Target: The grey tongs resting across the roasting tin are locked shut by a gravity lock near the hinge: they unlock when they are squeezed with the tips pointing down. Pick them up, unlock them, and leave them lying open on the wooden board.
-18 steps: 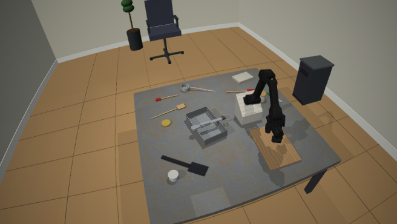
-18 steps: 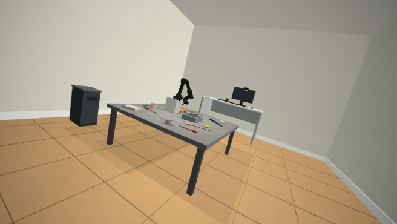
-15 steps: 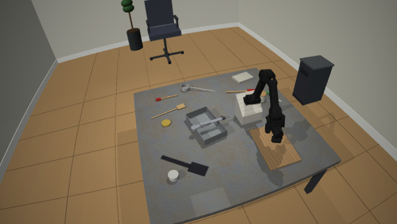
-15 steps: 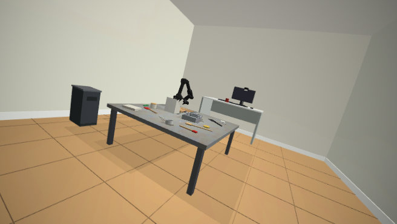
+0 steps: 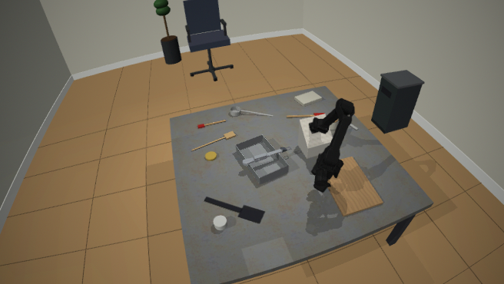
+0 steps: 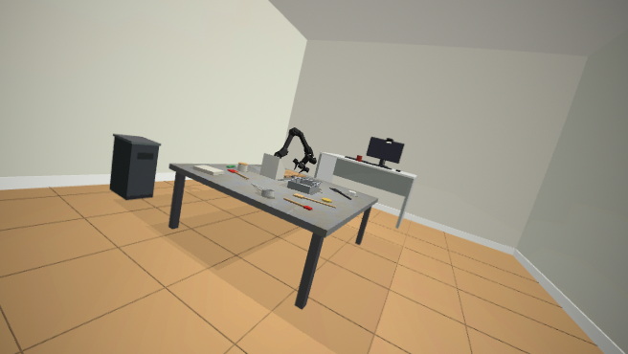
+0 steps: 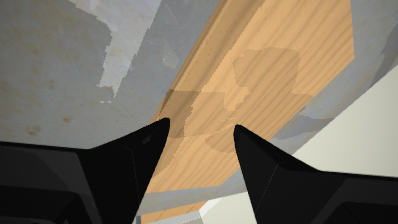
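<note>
The grey tongs (image 5: 265, 157) lie across the grey roasting tin (image 5: 273, 175) (image 6: 302, 188) in the top view, their hinge end past the tin's right side. They look closed. The wooden board (image 5: 364, 200) (image 7: 315, 35) lies to the right of the tin. My gripper (image 5: 321, 188) (image 7: 202, 126) is partly open with nothing between its fingers. It is in the air near the board's left edge, to the right of the tin and away from the tongs. In the wrist view the board shows beyond the fingertips; the tongs are not in that view.
A white block (image 5: 312, 147) (image 6: 271, 166) stands under the arm's base. A black spatula (image 5: 251, 214) and a white round pot (image 5: 220, 222) lie nearer the front. A yellow disc (image 5: 210, 156), a wooden spatula (image 5: 230, 135) and a metal cup (image 5: 235, 111) lie left and behind.
</note>
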Robot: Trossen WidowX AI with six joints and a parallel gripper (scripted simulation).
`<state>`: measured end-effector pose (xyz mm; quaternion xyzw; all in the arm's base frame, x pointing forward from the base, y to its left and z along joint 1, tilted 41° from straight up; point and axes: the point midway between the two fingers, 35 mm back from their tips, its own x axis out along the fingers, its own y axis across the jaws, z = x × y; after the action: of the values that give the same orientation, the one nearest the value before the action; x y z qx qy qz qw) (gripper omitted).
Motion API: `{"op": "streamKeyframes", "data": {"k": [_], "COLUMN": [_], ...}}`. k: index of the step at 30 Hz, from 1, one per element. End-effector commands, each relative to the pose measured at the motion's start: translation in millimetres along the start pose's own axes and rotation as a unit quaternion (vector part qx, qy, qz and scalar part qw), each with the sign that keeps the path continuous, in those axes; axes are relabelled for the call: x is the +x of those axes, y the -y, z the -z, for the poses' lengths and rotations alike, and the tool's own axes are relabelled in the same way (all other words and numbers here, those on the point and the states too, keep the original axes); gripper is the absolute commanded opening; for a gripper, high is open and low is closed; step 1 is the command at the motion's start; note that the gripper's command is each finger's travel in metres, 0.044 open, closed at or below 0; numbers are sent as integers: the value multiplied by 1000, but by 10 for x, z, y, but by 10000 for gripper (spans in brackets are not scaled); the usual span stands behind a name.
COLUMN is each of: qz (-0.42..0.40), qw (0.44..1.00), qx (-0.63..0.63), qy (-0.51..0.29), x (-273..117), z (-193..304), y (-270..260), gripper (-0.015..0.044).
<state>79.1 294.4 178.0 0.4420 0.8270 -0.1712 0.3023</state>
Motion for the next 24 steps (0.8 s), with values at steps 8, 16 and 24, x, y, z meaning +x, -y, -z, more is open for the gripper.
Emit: {"op": "streamKeyframes", "data": {"k": [8, 16, 24], "qz": [-101, -152, -162], "qw": [984, 943, 858], "qx": [143, 296, 483], "qy": [22, 14, -66], "x": [-649, -1192, -1530], "z": [-1138, -2094, -3074], "y": [-866, -972, -711], "gripper": [260, 260, 260]}}
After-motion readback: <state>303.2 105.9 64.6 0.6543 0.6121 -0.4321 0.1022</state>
